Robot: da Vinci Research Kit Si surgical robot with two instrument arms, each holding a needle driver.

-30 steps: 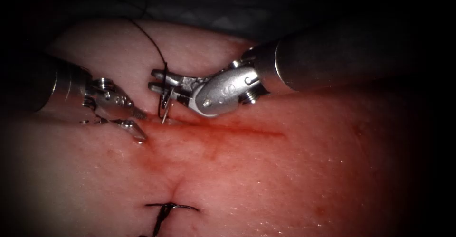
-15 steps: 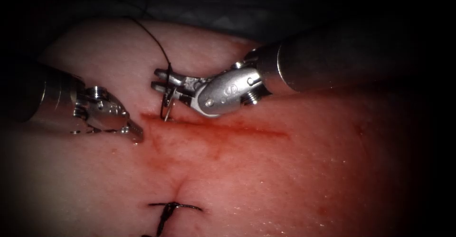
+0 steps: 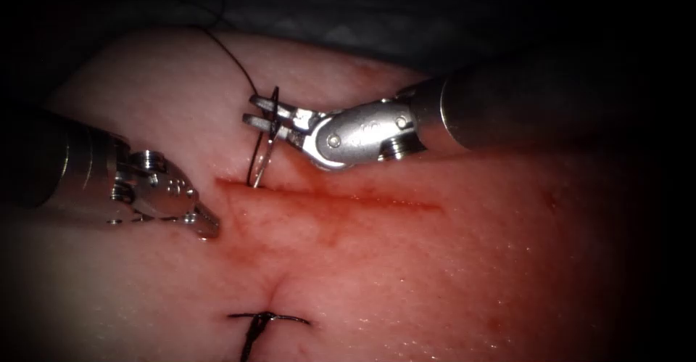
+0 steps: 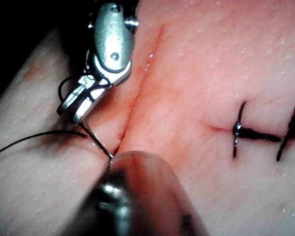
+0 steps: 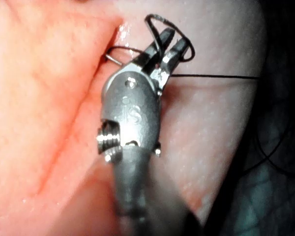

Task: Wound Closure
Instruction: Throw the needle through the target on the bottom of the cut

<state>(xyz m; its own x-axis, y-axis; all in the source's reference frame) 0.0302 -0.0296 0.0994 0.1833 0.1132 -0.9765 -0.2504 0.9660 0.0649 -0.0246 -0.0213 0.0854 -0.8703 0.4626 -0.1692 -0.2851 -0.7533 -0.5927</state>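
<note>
Right gripper (image 3: 255, 111) is open around the curved steel needle (image 3: 262, 160) near its thread end; the tip sits in the tissue (image 3: 435, 275) at the left end of the cut (image 3: 333, 196). Thin black thread (image 3: 230, 57) trails up and away over the pale, glistening surface. Left gripper (image 3: 206, 225), jaws together and holding nothing, rests left of the cut. A dark finished stitch (image 3: 264, 320) lies below, amid smeared red fluid (image 3: 290, 220).
</note>
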